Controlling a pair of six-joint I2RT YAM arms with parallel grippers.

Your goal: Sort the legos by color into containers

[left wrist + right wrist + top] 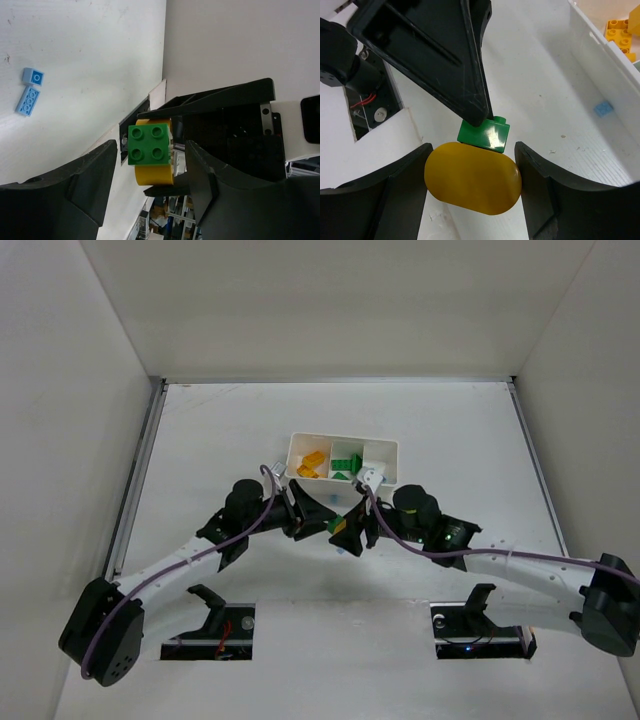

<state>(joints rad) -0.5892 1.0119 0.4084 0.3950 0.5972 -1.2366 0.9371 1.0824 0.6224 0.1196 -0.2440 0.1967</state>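
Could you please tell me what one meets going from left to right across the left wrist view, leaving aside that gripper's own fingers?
Two light blue legos → green lego, sitting against a yellow piece as one stop → the right arm's black housing.

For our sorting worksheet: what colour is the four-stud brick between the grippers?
The four-stud brick is green, clearest in the left wrist view.

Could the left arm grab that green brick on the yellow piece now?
Probably yes: the green square plastic brick sits between the left end effector's open fingers, nothing blocking, while the right end effector grips the yellow rounded plastic piece.
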